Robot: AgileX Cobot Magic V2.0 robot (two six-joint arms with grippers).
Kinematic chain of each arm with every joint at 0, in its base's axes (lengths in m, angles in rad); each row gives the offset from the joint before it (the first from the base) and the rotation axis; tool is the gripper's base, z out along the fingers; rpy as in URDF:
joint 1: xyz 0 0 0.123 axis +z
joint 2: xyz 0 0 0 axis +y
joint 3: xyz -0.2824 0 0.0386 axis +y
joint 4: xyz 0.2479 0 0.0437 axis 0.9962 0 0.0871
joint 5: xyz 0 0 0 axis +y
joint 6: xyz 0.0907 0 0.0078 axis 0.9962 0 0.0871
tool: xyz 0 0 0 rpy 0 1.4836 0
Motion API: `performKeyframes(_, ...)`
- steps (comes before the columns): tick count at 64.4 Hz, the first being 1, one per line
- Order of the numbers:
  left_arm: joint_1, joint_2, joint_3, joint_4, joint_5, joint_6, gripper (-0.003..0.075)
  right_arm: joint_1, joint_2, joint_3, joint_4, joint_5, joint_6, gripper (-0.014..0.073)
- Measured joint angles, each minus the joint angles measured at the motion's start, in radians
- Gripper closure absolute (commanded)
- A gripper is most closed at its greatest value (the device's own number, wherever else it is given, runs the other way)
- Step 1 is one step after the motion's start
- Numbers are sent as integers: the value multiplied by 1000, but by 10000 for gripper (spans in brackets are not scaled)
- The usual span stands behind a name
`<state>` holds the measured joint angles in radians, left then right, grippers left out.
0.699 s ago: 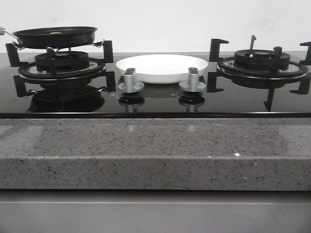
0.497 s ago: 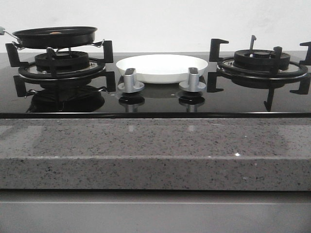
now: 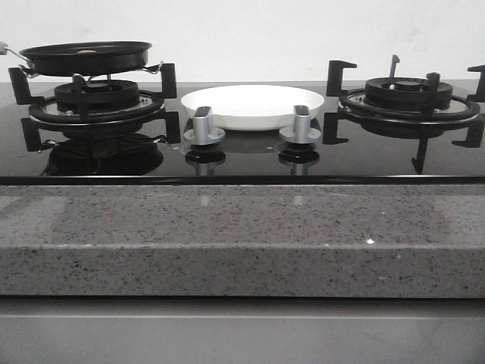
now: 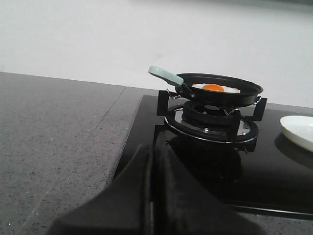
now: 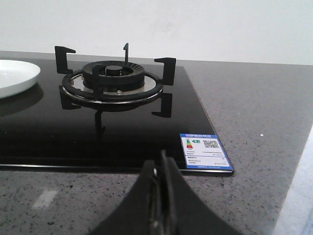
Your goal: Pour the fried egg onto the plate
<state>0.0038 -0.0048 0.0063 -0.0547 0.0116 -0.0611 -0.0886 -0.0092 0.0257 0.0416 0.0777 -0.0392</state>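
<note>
Grey speckled countertop (image 3: 242,235) with a glossy black glass hob (image 3: 242,155) set in it, plain white wall behind. Small black frying pan (image 4: 220,90) with a pale teal handle (image 4: 165,76) sits on the left burner grate (image 3: 95,102); fried egg (image 4: 215,88) lies flat inside it, orange yolk up. Plate (image 3: 252,106) rests on the glass between the two burners, just behind the two silver knobs (image 3: 204,127). Right burner (image 5: 115,78) bare; energy label sticker (image 5: 204,152) on the hob corner nearby. Left gripper (image 4: 150,193) fingers pressed together, holding nothing, low over the counter edge, well apart from the pan. Right gripper (image 5: 160,200) likewise closed and empty.
</note>
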Motion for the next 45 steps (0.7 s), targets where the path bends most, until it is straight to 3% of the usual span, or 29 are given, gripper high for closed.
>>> performKeyframes(26, 0, 0, -11, 0, -12, 0, 739, 0, 0, -11, 57, -33, -2, 662)
performKeyframes(45, 0, 33, -313, 0, 281, 0, 739, 0, 8, -309, 56, 231, -2, 662)
